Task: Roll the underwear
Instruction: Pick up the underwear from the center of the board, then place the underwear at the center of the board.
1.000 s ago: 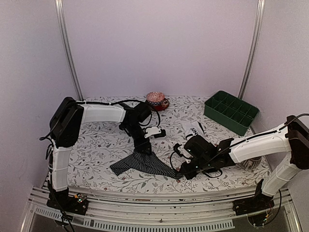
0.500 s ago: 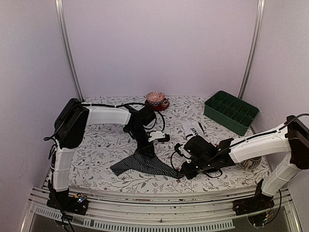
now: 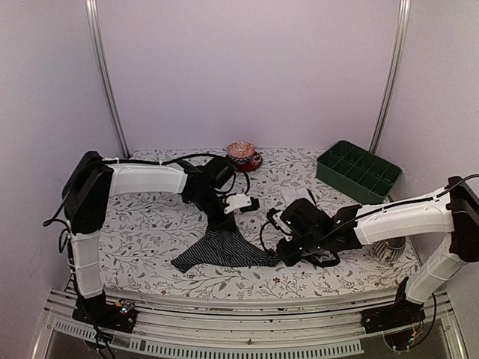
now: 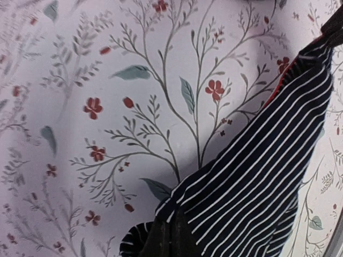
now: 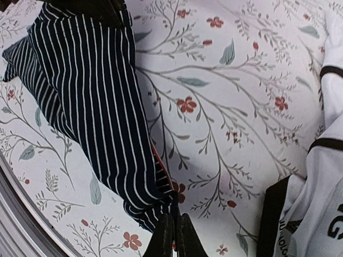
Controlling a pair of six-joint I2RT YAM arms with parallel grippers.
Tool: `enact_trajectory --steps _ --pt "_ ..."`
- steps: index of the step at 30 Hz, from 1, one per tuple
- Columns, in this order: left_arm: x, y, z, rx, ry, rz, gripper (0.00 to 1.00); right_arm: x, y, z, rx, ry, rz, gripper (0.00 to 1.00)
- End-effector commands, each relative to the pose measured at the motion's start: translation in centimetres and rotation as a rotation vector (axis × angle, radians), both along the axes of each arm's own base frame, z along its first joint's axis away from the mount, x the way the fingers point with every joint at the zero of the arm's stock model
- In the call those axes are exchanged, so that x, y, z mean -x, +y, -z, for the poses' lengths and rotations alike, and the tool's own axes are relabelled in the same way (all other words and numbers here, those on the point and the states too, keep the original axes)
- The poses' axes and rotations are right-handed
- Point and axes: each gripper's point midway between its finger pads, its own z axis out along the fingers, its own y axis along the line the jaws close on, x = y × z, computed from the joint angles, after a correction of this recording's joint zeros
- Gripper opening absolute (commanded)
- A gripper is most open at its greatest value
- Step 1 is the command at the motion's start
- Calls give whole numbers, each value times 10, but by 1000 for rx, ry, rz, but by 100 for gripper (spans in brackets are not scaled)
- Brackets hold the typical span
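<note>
Both left fingers point(image 4: 170, 240) and right fingers point(image 5: 164, 236) clench the striped underwear's point(image 3: 224, 250) opposite ends.

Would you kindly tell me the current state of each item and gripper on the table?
striped underwear: unrolled, spread out, pinched at two edges.
white underwear: lying crumpled, not held.
left gripper: shut on the striped underwear's far edge.
right gripper: shut on the striped underwear's corner.
green tray: upright, no cloth visible inside.
bowl: upright at the table's far edge.

Soft, even light; faint shadows
</note>
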Motion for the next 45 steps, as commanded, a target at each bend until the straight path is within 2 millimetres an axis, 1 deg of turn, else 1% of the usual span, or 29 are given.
enact_trajectory --steps 1,2,5,9,12,13,14,16,19,21,24,28,33,36,39,42,45 --pt "-37 -10 -101 218 -311 -74 0 -32 9 -48 -17 -170 24 2" --pt "-38 -9 -116 251 -351 -75 0 -39 12 -60 -22 -213 17 2" --pt "-40 2 -151 323 -448 -88 0 -52 20 -91 -46 -305 8 2" --pt "-43 22 -187 403 -558 -128 0 -64 25 -127 -67 -406 -15 2" --pt "-41 38 -208 460 -626 -147 0 -70 23 -153 -96 -480 1 2" --pt "-41 45 -214 476 -646 -154 0 -72 21 -162 -106 -505 3 2" --pt "-37 48 -220 496 -657 -142 0 -72 19 -172 -126 -528 1 2" --pt "-32 54 -228 516 -672 -137 0 -71 17 -184 -158 -558 0 2" --pt "-21 60 -229 543 -663 -109 0 -66 14 -198 -200 -588 -24 2" --pt "-12 60 -222 544 -642 -74 0 -61 16 -199 -219 -587 -58 2" --pt "-4 62 -215 545 -615 -51 0 -59 16 -192 -210 -573 -73 2" --pt "9 65 -214 585 -589 -16 0 -59 19 -181 -196 -544 -97 2" --pt "18 67 -215 620 -560 7 0 -61 23 -165 -161 -503 -115 2" --pt "22 67 -209 627 -526 19 2 -59 29 -157 -161 -476 -141 2" --pt "26 67 -197 619 -492 28 3 -57 34 -145 -152 -442 -162 2" --pt "31 68 -180 604 -459 41 10 -53 37 -130 -136 -404 -183 2" --pt "35 70 -163 591 -420 53 23 -51 36 -113 -109 -374 -194 2"
